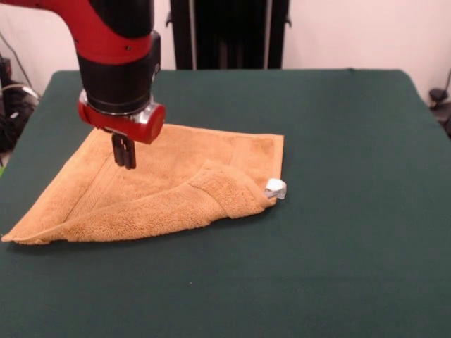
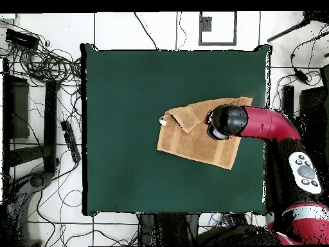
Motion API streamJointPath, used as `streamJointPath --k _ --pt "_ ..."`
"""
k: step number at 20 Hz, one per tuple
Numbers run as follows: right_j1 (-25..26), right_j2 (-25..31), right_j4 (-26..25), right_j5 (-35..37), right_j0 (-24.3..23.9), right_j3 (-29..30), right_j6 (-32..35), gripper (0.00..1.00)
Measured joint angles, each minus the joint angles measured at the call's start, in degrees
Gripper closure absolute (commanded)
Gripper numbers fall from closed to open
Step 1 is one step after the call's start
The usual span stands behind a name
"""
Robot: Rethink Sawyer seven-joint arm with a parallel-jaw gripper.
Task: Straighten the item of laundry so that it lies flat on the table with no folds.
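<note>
The golden-orange towel (image 1: 169,190) lies on the dark green table (image 1: 338,232), left of centre in the front view. One part is folded over diagonally, so it forms a rough triangle with a point at the front left. Its white tag (image 1: 275,188) sticks out at the right corner. My gripper (image 1: 125,163) hangs over the towel's back left part, fingers pressed together, tips a few centimetres above the cloth. I cannot see any cloth between them. In the overhead view the towel (image 2: 189,138) and its tag (image 2: 163,119) show, but the arm's wrist (image 2: 226,121) hides the gripper.
A black stand (image 1: 229,34) stands behind the table's far edge. Cables and stands (image 2: 45,71) lie on the floor round the table. The arm (image 2: 270,125) reaches in over the table's edge beside the towel.
</note>
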Motion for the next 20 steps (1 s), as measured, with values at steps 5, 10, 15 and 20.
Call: streamJointPath --k 5,10,15,20 --pt "1.87 -0.01 -0.25 0.0 -0.25 -0.07 0.0 1.0" --pt "3.63 0.01 -0.27 -0.01 -0.16 -0.41 0.0 1.0" --pt "4.63 0.01 -0.34 -0.02 -0.15 -0.48 0.0 1.0" --pt "4.44 0.0 -0.42 -0.01 -0.03 -0.48 0.0 1.0"
